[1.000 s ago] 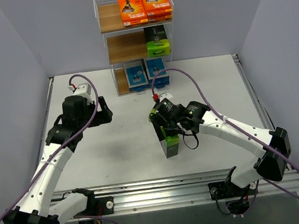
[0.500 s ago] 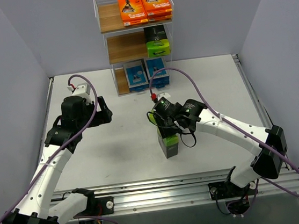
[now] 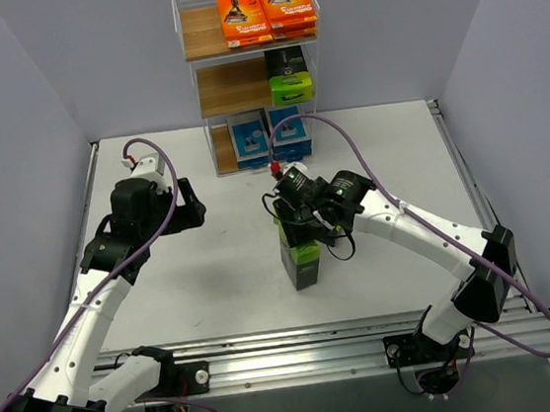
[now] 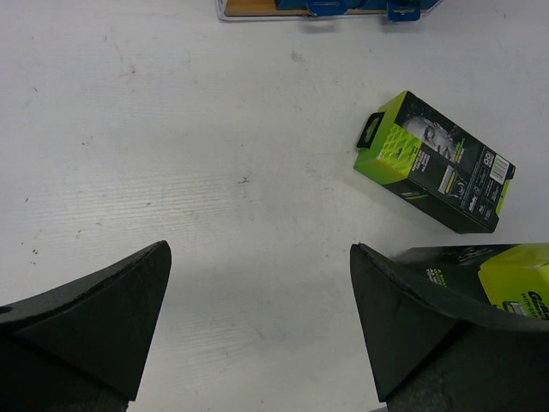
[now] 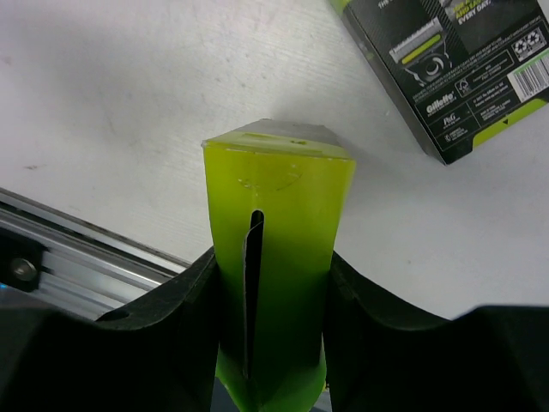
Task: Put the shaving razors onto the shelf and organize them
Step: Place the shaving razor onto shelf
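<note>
At centre frame the right tool (image 5: 274, 287) clamps the lime top of a black-and-green razor pack (image 5: 276, 193) over the bench (image 3: 214, 282), while the left tool (image 4: 257, 262) gapes wide and empty at left; a carry up-frame to the shelf (image 3: 230, 90) looks next.

bright, even overhead light, soft shadows; razor pack (image 5: 292, 223) slightly blurred up close.

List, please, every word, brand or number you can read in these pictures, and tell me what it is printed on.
"Gillette": on the flat black-and-lime pack lying on the table.
"Gille…", cut off by the frame edge: on the upright lime-topped pack.
Orange packs and blue packs on the shelf: print too small to read.
</note>
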Controlling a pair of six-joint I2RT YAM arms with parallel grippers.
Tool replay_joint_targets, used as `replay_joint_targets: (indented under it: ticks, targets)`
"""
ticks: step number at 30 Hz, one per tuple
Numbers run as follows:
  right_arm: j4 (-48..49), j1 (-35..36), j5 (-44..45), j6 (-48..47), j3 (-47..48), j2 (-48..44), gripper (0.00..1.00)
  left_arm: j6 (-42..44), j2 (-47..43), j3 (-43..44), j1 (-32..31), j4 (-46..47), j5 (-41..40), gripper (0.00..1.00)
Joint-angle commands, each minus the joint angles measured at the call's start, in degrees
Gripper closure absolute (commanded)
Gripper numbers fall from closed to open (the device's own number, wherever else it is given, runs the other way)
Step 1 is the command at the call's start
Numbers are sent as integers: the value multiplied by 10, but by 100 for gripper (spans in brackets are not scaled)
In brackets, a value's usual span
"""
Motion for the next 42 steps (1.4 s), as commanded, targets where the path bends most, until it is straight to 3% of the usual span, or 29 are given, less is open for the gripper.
replay_joint_targets:
  ticks: [1, 8, 11, 14, 19, 32, 42]
  targets:
    - [33, -19, -2, 37, 50, -27, 100, 1, -12, -3, 3, 19, -3, 6]
    - [243, -79, -19, 138, -23, -119, 100, -12, -23, -5, 0, 15, -48, 6]
    - [358, -82, 28, 192, -75, -147, 100, -16, -24, -9, -5, 19, -54, 6]
    - [532, -82, 72, 246, -137, -168, 100, -19, -26, -7, -22, 8, -77, 6]
    - [688, -74, 138, 282, -185, -158, 100, -33, -40, -6, -43, 1, -139, 6]
    - [1023, 3, 386, 196, -175, -32, 100, -61, -56, -5, -86, -24, -248, 6]
    - [1137, 12, 474, 90, -124, 48, 100, -62, -46, -4, -103, -26, -255, 6]
